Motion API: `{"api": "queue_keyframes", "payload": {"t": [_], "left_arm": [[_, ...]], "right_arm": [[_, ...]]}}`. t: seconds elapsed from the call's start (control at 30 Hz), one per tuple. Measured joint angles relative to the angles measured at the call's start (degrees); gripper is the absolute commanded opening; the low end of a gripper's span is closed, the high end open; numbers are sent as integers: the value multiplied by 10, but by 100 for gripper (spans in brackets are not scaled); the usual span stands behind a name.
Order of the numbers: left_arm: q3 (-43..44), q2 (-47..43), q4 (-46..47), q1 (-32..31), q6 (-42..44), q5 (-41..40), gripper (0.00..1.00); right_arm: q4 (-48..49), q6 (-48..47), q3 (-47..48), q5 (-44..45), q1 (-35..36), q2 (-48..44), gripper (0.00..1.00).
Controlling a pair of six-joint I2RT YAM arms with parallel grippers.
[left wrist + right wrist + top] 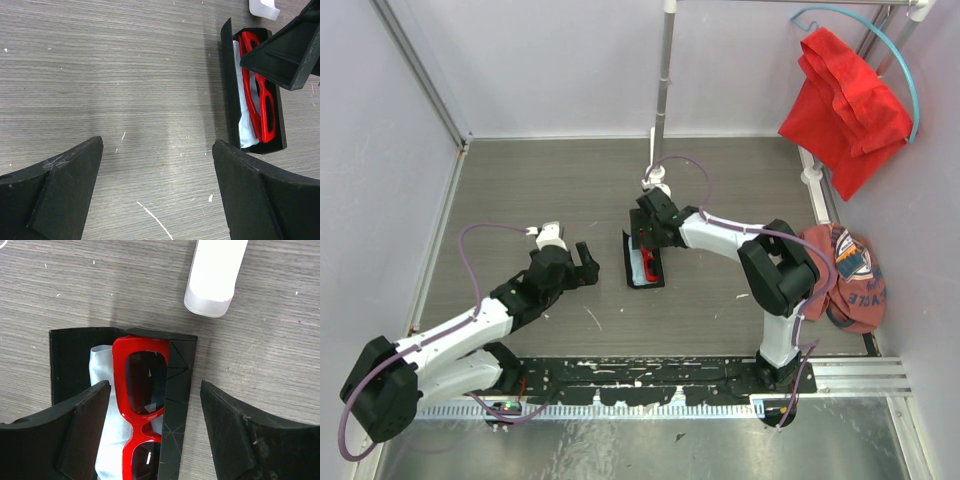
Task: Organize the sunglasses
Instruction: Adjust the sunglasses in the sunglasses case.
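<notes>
Sunglasses [142,405] lie in open black case [70,355] on blue cloth [112,440], mid-frame. Right gripper [152,390] hangs above, jaws apart, empty; left gripper [157,145] also apart. Stowing looks done; closing the lid likely next.

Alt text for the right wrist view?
Red sunglasses lie over a pale blue cloth in an open black case, framed by the open right gripper. Beyond the case, a white cylinder lies on the grey wood-grain table.
</notes>
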Motion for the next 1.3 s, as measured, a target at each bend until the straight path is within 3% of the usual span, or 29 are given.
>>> {"api": "queue_keyframes", "payload": {"t": [0.87,1.3], "left_arm": [[0,5,4,0,0,0,98],[0,5,4,0,0,0,98]], "right_arm": [[14,0,-11,-11,-5,1,56],[14,0,-12,-13,-7,1,70]]}}
